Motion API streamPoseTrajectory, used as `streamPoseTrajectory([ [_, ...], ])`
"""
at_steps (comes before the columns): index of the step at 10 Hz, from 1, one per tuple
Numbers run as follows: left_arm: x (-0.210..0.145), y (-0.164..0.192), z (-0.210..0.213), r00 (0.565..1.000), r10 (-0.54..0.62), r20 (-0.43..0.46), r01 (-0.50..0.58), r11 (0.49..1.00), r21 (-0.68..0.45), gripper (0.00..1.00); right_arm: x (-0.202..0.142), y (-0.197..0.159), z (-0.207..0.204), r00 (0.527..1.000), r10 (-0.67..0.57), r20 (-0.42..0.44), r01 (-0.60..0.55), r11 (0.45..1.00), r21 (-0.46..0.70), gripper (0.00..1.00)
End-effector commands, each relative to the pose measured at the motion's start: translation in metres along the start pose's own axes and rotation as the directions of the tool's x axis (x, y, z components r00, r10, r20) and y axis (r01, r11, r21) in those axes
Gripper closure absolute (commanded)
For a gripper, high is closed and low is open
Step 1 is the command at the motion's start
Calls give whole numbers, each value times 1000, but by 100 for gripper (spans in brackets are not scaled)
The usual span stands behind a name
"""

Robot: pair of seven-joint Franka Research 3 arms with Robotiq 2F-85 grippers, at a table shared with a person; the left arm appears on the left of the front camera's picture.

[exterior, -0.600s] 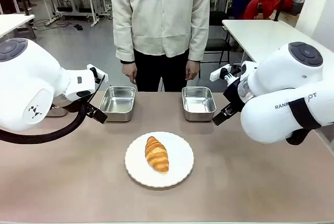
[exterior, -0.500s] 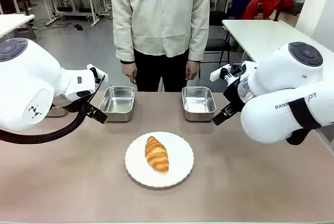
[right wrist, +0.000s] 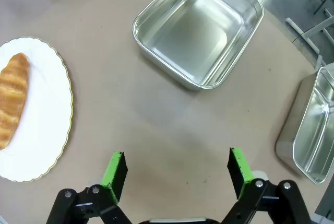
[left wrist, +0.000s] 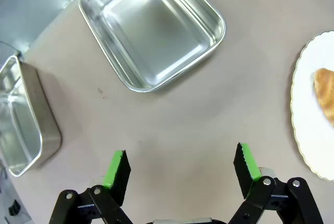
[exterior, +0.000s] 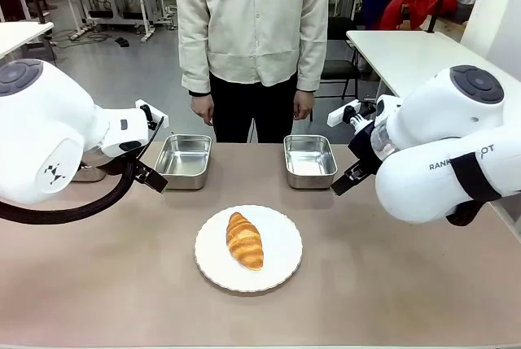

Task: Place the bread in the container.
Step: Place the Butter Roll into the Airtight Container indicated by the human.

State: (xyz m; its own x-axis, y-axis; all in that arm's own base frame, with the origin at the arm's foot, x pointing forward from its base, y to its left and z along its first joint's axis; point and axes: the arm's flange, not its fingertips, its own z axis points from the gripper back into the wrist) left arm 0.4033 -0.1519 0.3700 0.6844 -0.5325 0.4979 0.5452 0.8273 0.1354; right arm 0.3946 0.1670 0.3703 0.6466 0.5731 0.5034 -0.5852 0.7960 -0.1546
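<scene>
Front view — golden-brown ridged croissant (exterior: 245,240) on round white plate (exterior: 282,261), shiny rectangular steel tray (exterior: 309,162) beyond it.
Left gripper (left wrist: 180,157), right gripper (right wrist: 176,157) gape wide, empty; probably light, flaky, crushable — pinch gently across the middle.

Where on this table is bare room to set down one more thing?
Bare table lies between the left steel tray and the right steel tray, and in the near strip on either side of the white plate holding the croissant. Crowded at each tray's outer side, where the left gripper and right gripper hang.
</scene>
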Motion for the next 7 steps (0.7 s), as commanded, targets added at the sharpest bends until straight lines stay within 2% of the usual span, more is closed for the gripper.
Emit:
streamPoseTrajectory([
  [1,0,0,0,1000,0,0,0,1000,0,0,0,0,0,1000,0,0,0,1000,0,0],
  [4,0,0,0,1000,0,0,0,1000,0,0,0,0,0,1000,0,0,0,1000,0,0],
  [5,11,6,13,1000,7,-9,-8,998,-63,0,13,-7,18,999,5,33,-5,1000,-1,0],
  [6,22,19,31,999,23,39,-20,997,-77,0,25,-19,40,999,6,52,-6,1000,0,0],
  [7,30,35,54,998,38,50,-34,996,-86,0,37,-36,65,998,4,65,-4,1000,-8,0],
])
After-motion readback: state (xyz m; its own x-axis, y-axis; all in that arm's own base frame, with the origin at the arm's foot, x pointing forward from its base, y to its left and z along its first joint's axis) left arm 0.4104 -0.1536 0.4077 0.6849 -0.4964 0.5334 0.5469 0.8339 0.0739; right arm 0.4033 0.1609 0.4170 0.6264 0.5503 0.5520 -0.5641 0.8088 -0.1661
